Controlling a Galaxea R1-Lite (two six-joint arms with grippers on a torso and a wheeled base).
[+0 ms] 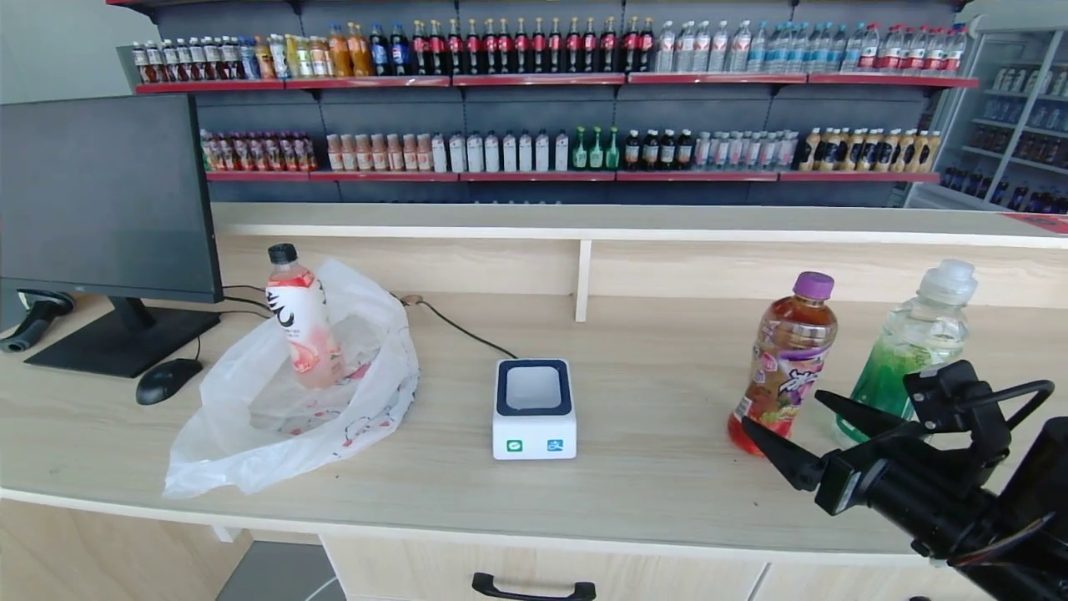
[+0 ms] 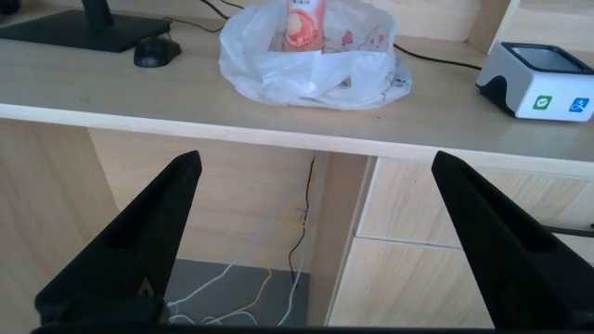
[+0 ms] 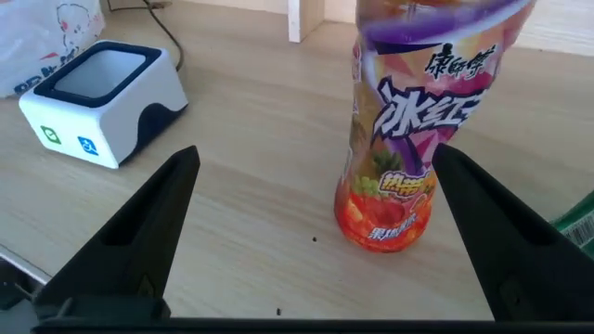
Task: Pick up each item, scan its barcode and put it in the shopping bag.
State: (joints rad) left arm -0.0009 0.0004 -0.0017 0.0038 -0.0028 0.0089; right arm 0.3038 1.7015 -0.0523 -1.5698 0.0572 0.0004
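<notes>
**Lining up on the purple-capped bottle**

We are holding the right fingers spread wide and empty. The purple-capped bottle is standing upright in line with the gap, and neither finger is touching it as far as we can tell. The opening is looking wide enough for its body. The left fingers are hanging spread and empty too, below the near edge of the bench, probably to keep clear. The green bottle is waiting just right of the purple-capped one. The scanner is sitting mid-bench, window up, between those bottles and the shopping bag on the left. A pink bottle is already standing in that bag. We are judging that this layout lets each item cross the window on its way.
</notes>
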